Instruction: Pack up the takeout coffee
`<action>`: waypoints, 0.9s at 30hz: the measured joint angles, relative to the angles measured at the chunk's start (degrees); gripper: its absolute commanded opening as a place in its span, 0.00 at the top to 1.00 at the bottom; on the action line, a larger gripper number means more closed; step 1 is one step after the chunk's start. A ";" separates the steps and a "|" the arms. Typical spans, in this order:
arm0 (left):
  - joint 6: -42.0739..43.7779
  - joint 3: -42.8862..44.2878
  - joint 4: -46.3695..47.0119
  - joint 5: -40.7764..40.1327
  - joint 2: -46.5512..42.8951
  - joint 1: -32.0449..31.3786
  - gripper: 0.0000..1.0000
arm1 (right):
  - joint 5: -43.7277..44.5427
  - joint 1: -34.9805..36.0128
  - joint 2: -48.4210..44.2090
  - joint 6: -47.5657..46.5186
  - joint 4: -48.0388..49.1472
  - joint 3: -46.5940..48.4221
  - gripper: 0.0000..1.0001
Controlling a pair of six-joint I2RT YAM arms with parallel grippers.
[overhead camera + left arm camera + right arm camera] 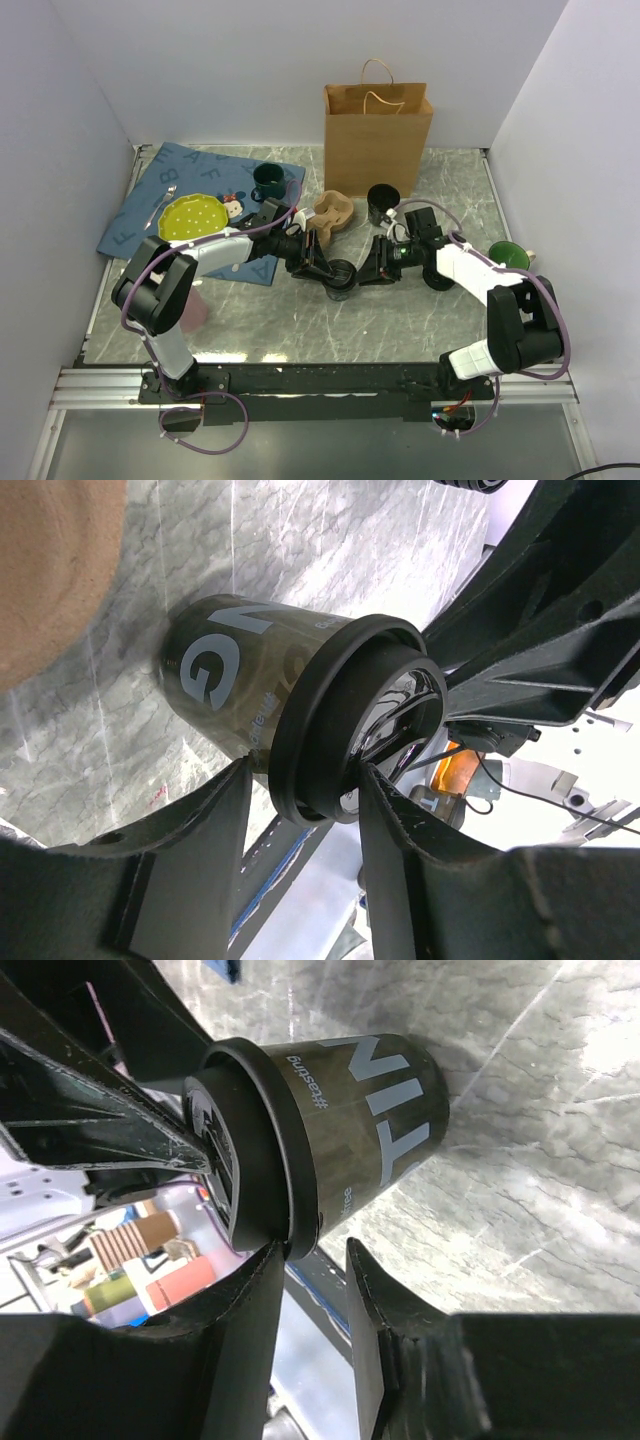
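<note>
Now we find the takeout coffee (pixel 341 277) standing upright near the middle of the bench (pixel 300 330), with both arms meeting at it. The left gripper (pixel 322 266) comes in from the left, about half open. Through its wrist camera we see its fingers (pixel 195 860) on either side of the black lid (pixel 385 705), pressed to the rim, so it has hold of the cup there. The right gripper (pixel 368 270) reaches in from the right with its jaws a touch narrower and its tips at the lid's rim. Whether they pinch it, we cannot tell.

On to the writing: big pale-grey capitals wrap the dark cup wall. We read a clear G from the left wrist, and T, I, N from the right wrist. A small line beside the lid looks like "#tasting"; the finer print is too small to read. Over at the far left corner, the blue mat (pixel 200 205) carries pale capitals, A and F among them. A brown paper bag (pixel 378 135) stands upright at the far edge, handles up.

The bench top is grey-green marble pattern, faintly glossy. Plain white walls (pixel 300 60) close it in on three sides, and a black rail (pixel 320 385) runs along the near edge.
</note>
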 measured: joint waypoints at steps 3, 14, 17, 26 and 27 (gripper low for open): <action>0.00 0.00 0.00 0.02 0.09 0.00 0.51 | -1.49 -0.35 -0.04 0.87 2.40 -1.27 0.71; -0.02 0.24 0.02 0.52 0.66 -0.26 0.51 | -6.56 -2.25 -0.35 5.11 13.94 -8.17 0.80; -0.02 0.28 0.00 0.59 0.74 -0.26 0.51 | -7.21 -2.45 -0.22 5.57 15.15 -8.59 0.74; -0.04 1.18 -0.07 0.46 1.40 -0.42 0.51 | 0.26 -2.99 -3.80 1.73 4.74 -3.63 0.59; -0.04 1.25 -0.07 0.46 1.44 -0.44 0.51 | 1.16 -3.37 -4.09 1.03 3.45 -2.54 0.59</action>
